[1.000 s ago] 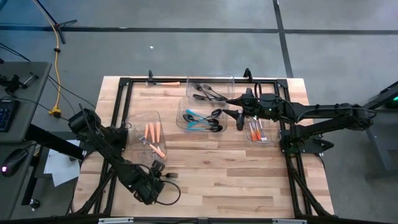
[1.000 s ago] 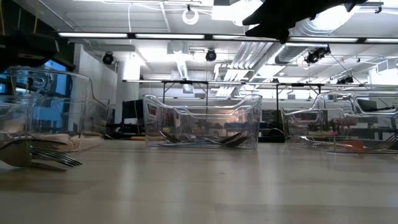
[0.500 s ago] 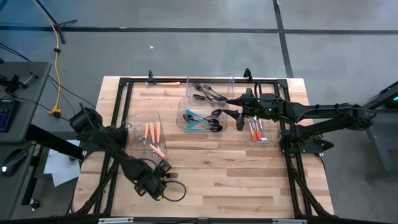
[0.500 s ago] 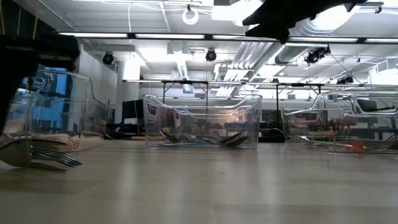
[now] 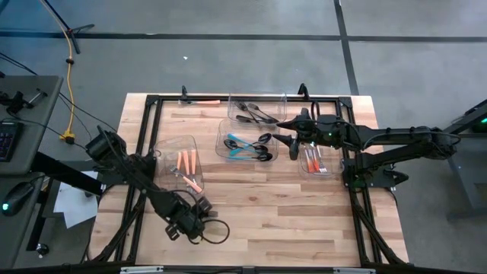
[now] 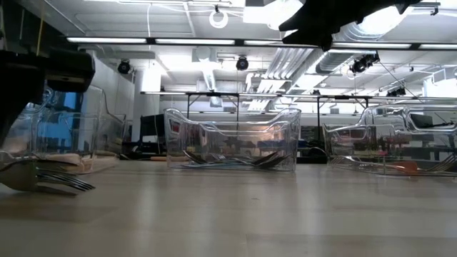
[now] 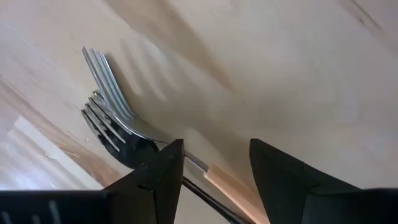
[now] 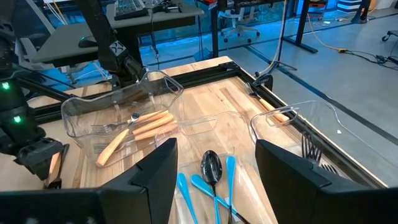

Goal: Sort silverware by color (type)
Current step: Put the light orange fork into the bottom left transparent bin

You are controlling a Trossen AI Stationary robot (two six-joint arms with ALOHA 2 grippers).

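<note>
You'll find no readable writing here. Your left tool sits low at the lower left of the desk, fingers spread over two forks lying there. Your right tool hovers, spread and empty, at upper centre above the bin of blue spoons.

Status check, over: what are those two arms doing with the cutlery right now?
Left gripper open over two forks on table. Right gripper open, hovering above bin of blue spoons. Nothing in the way.
</note>
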